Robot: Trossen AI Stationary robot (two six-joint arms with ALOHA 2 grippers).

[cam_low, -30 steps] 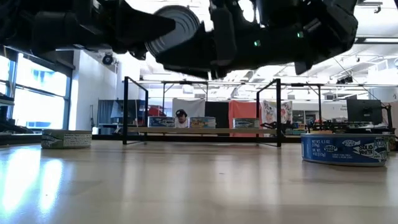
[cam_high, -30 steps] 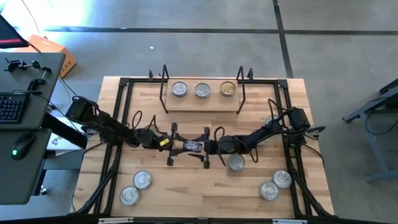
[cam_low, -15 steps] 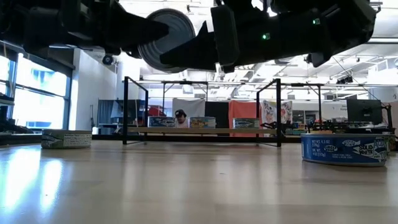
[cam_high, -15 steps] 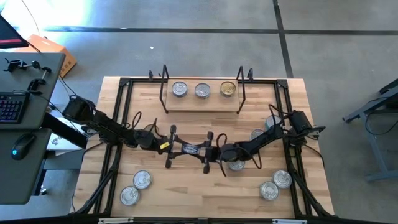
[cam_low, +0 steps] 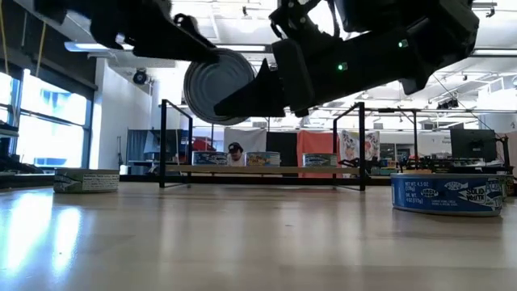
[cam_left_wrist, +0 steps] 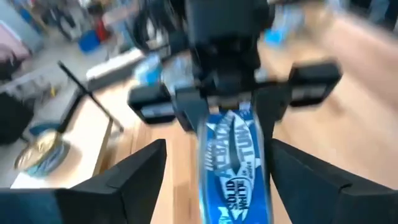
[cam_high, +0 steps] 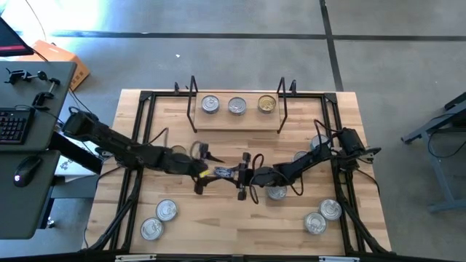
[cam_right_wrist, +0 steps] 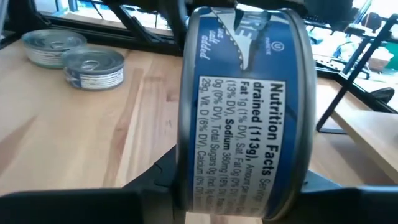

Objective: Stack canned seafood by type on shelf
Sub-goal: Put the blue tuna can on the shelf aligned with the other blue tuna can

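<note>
Closest to my right wrist camera is the tin (cam_right_wrist: 242, 112) I have in hand. The right gripper (cam_right_wrist: 242, 199) is clamped on it, holding it on edge, clear above the middle of the table (cam_high: 218, 218). The left gripper (cam_left_wrist: 217, 180) faces it from the other side with its fingers spread wide. There is a gap on only one side of the blue label, so I judge it is not gripping the tin. I expect the tin to be rigid and fairly dense for its size. The paper band should give some grip, but the bare lid and rolled rim will be slick. I would therefore pinch across the flat faces or squarely across the wall, never on the rim edge, where it could pivot or squirt out. It won't crush, though a drop could dent it. Counting from the near edge outward, there are two tins at the front left (cam_high: 159, 219) and two at the front right (cam_high: 322, 217). One more tin (cam_high: 275, 192) lies beside the right arm, and at least one other (cam_high: 301, 156) peeks out behind that arm; I cannot tell how many are hidden there. At the far edge the shelf (cam_high: 237, 122) carries three in a row, two silver-topped (cam_high: 224, 105) and one gold-topped (cam_high: 267, 104), none stacked yet.
</note>
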